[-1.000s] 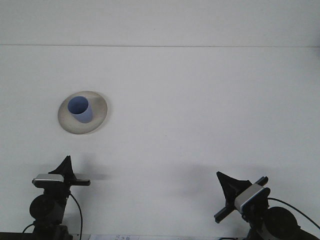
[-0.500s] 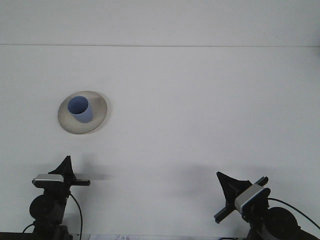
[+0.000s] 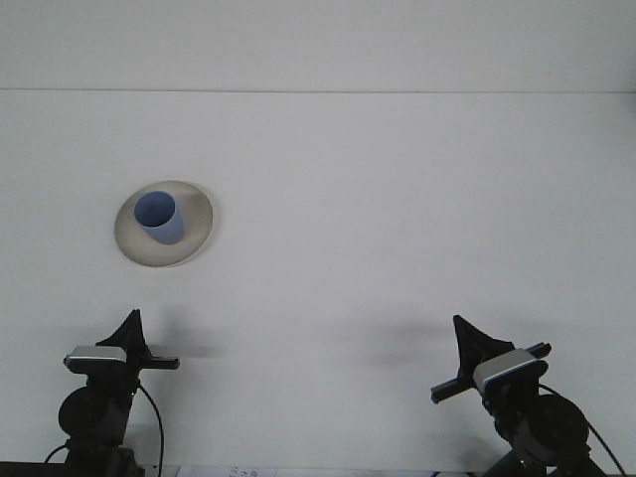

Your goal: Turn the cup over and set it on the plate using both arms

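— Where do your pincers stand?

— Nearest, at the bottom edge. My left gripper sits low at the left corner, my right gripper low at the right. Each shows one dark pointed tip; whether the fingers are apart or closed I cannot tell. Neither has hold of anything that I can see.

— What room is there?

— Plenty. The white table runs bare from my right gripper up to its far edge, a thin line beneath the back wall. The stretch between my two arms is open as well.

— And the cup?

— The blue cup stands mouth up on the pale plate, in the left half, beyond my left gripper and well apart from it. It sits toward the plate's left side, inside the rim.

— What differs from half a second ago?

— My right arm has swung: its tip lies further right and slightly higher, the camera body turned. The left arm, cup and plate are unmoved.
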You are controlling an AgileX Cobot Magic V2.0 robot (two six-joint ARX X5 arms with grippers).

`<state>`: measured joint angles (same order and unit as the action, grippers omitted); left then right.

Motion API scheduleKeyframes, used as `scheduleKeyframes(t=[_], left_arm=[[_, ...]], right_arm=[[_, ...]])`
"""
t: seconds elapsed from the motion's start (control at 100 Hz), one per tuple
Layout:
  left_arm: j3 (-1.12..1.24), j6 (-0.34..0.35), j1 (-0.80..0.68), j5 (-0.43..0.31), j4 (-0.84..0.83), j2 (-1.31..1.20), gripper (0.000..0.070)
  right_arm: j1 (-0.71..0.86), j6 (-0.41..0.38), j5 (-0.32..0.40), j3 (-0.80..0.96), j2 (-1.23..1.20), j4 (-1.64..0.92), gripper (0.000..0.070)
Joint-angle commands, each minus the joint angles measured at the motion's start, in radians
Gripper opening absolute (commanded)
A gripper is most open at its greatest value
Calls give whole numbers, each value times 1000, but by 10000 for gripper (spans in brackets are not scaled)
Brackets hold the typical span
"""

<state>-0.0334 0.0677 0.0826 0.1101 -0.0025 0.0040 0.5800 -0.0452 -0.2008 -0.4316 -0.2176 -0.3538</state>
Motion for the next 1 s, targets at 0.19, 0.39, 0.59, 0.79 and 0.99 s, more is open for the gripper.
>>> scheduleKeyframes(t=[0.19,0.39,0.59,0.79,0.99], left_arm=[[19,-1,-1,4,10,-1,16],[19,-1,-1,4,10,-1,16],[19,-1,-1,4,9,-1,16],[19,-1,-1,5,9,-1,16],[19,-1,-1,4,9,-1,16]], right_arm=[[-529,-27,358,306,183,222,6],[-588,-37,353,419,217,248,6],[-592,-34,321,419,217,237,6],[-593,-44,325,419,217,251,6],[-594,-45,325,419,217,249,6]])
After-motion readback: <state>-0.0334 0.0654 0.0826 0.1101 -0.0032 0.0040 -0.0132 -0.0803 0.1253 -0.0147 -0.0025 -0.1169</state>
